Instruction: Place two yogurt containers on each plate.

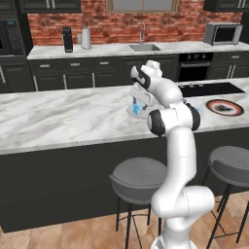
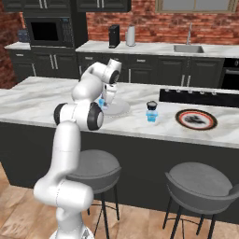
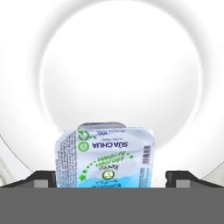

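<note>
A kitchen: brick wall (image 1: pixel 73 17), sink (image 1: pixel 144 47), oven (image 1: pixel 194 67), marble island counter (image 1: pixel 58 119)

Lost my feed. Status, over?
Gripper open over white plate. Blue yogurt cup on it, between the fingers. One cup on counter. Nothing blocking.

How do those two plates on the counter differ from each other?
The white plate is plain and pale; the red-rimmed plate has a dark centre. The white plate sits under the robot's gripper and holds a light blue yogurt cup; the red-rimmed plate lies farther right with something dark on it. Both are round and flat.
</note>
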Controlling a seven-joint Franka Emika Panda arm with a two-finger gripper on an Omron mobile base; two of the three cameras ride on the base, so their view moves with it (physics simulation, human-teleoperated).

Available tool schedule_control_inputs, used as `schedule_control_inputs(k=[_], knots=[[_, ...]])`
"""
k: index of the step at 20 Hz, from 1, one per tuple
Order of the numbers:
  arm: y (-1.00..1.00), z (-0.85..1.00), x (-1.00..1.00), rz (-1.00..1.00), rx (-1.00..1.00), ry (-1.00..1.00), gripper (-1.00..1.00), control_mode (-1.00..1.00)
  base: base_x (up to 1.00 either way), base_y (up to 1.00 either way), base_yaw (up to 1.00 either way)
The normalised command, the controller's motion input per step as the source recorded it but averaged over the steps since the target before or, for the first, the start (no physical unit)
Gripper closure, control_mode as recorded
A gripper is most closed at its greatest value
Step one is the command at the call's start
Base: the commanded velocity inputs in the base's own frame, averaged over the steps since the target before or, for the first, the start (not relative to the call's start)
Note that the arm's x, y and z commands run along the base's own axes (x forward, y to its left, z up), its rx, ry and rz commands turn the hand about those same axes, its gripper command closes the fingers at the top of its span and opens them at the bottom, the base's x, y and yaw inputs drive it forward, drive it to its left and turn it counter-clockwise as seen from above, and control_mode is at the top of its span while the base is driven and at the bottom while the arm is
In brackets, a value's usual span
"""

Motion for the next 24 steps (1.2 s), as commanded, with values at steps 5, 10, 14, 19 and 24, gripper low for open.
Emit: schedule_control_inputs(k=[5, 10, 14, 19, 24], knots=[[0.08, 0.16, 0.00, -0.10, 0.00, 0.00, -1.00, -1.00, 0.00, 0.00, 0.00], [0.09, 0.32, 0.00, -0.10, 0.00, 0.00, -1.00, -1.00, 0.00, 0.00, 0.00], [0.05, 0.46, -0.02, -0.08, -0.01, -0.07, -1.00, -1.00, 0.00, 0.00, 0.00], [-0.03, 0.52, -0.48, 0.00, -0.05, -0.27, -1.00, -1.00, 0.00, 0.00, 0.00], [-0.13, 0.49, -0.79, 0.15, -0.12, -0.28, -1.00, -1.00, 0.00, 0.00, 0.00]])
